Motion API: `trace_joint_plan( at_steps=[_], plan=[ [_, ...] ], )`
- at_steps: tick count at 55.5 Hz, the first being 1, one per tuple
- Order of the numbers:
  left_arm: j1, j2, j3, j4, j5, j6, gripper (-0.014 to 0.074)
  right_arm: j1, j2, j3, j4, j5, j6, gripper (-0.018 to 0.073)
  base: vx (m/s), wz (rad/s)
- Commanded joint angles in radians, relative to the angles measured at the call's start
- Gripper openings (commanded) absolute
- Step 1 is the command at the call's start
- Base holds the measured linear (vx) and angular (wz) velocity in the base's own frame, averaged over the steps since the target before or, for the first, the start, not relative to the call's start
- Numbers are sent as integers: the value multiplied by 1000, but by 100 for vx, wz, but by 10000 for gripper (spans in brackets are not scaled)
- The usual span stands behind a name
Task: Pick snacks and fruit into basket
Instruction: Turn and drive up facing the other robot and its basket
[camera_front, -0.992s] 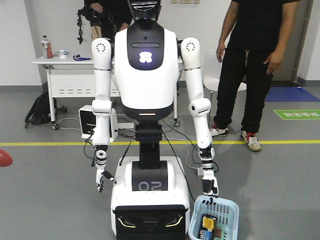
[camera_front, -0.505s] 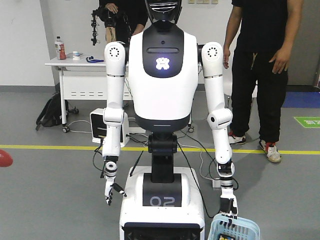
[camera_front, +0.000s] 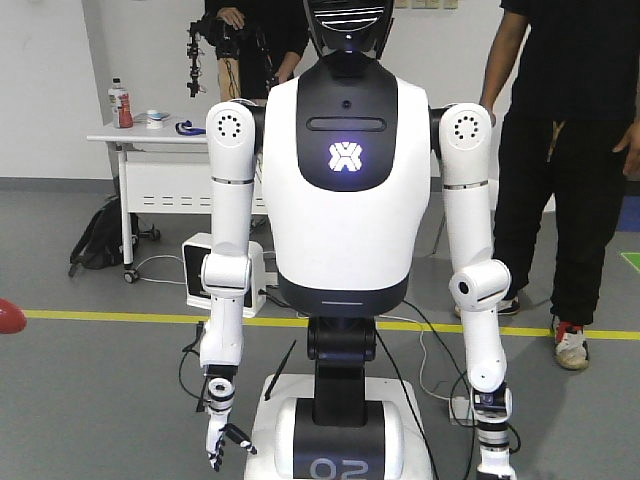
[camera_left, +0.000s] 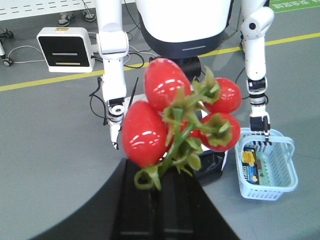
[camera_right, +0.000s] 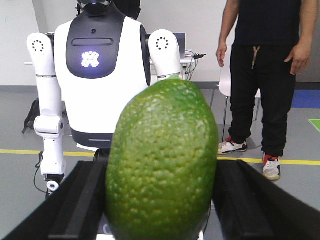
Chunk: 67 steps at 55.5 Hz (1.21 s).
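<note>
We find the left gripper (camera_left: 167, 197) closed on the green stem of a tomato cluster (camera_left: 170, 115). Its dark jaws stand nearly together beneath the red fruit, which is held up before the wrist camera.

The right gripper (camera_right: 161, 200) is clamped on a green, pebble-skinned fruit (camera_right: 162, 160). Its two black fingers (camera_right: 80, 200) stand wide apart, one pressed against each flank of the fruit.

The light blue basket (camera_left: 280, 186) appears in the left wrist view, low and to the right of the tomatoes. It hangs from the lowered hand (camera_left: 260, 122) of a white humanoid robot (camera_front: 345, 200) facing the cameras. A black box with yellow print (camera_left: 249, 164) stands on end against the basket's left wall. We cannot tell what else it contains.

A white boxy unit (camera_left: 65, 49) sits on the grey floor (camera_left: 50, 150) behind a yellow line (camera_left: 45, 82). A person in black (camera_right: 265, 60) stands behind the humanoid.
</note>
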Motion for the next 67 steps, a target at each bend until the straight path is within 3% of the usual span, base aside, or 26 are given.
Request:
trace_joint_plan(
  at_steps=[1,33,67],
  plan=[
    [0,2,-27,-33,-78,-1,-3,-4,15,-27,-27,-87,-12,-4,29,3],
    [0,2,-27,-33,-78,-1,-3,-4,15,-27,-27,-87,-12,-4,22,-1],
    [0,2,-27,-33,-78,-1,-3,-4,15,-27,-27,-87,-12,-4,2,-1]
  ],
)
